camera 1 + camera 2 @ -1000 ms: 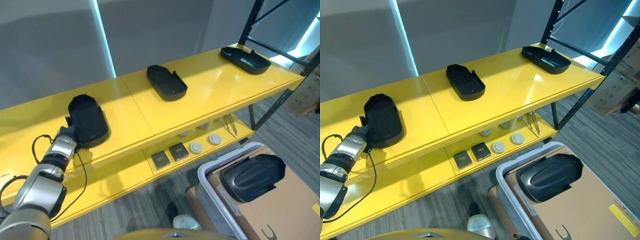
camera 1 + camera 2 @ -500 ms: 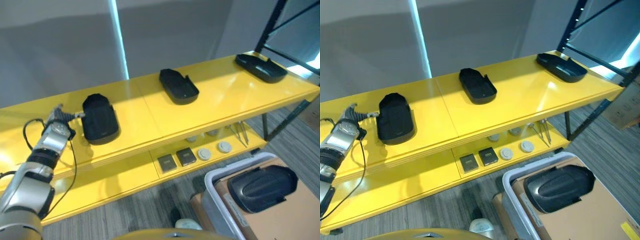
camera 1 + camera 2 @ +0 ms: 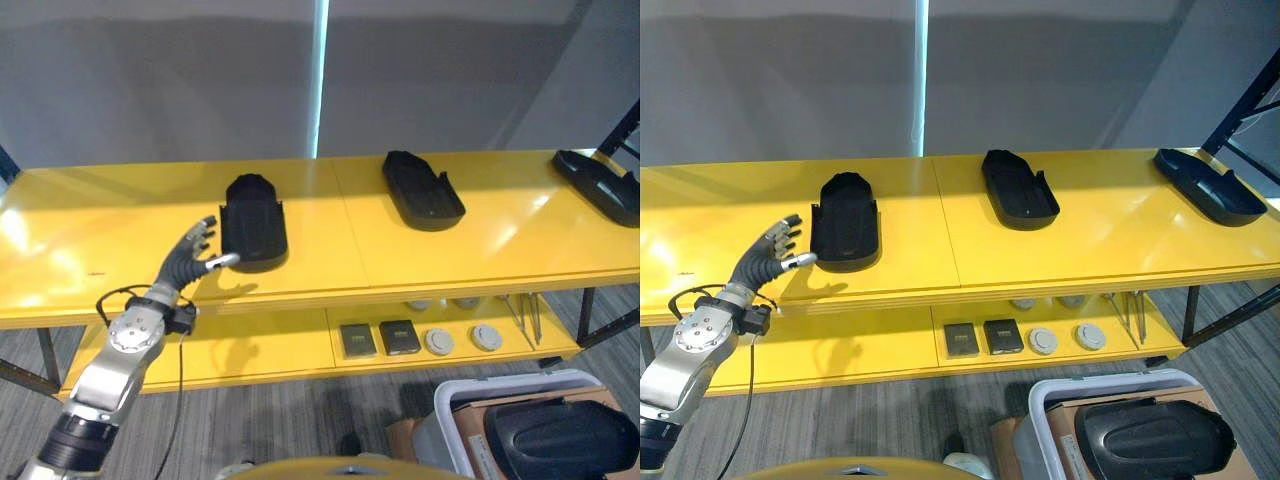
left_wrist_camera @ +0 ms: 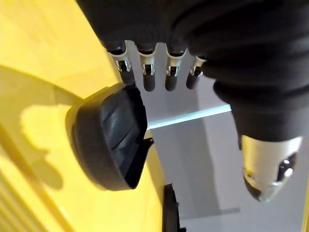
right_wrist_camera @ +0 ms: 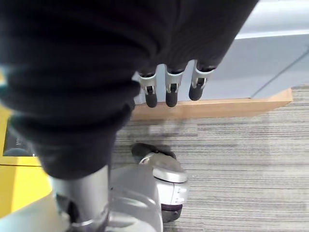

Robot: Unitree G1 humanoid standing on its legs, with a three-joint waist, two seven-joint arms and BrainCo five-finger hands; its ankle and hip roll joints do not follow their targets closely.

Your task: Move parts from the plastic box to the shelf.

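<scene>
A black moulded part lies on the left half of the yellow shelf top. My left hand hovers open just off its front left corner, fingers spread and apart from it. The left wrist view looks past the fingers at the same part. Two more black parts rest further right on the shelf. In the grey plastic box on the floor at lower right lies another black part. My right hand hangs open above the carpet.
The lower shelf carries two small dark square boxes, several pale round discs and thin metal tools. Brown cardboard lines the plastic box. A black rack post rises at the far right.
The camera has swung, shifting the whole picture. My left hand has come off the left black part, opened, and drawn back toward the shelf's front edge.
</scene>
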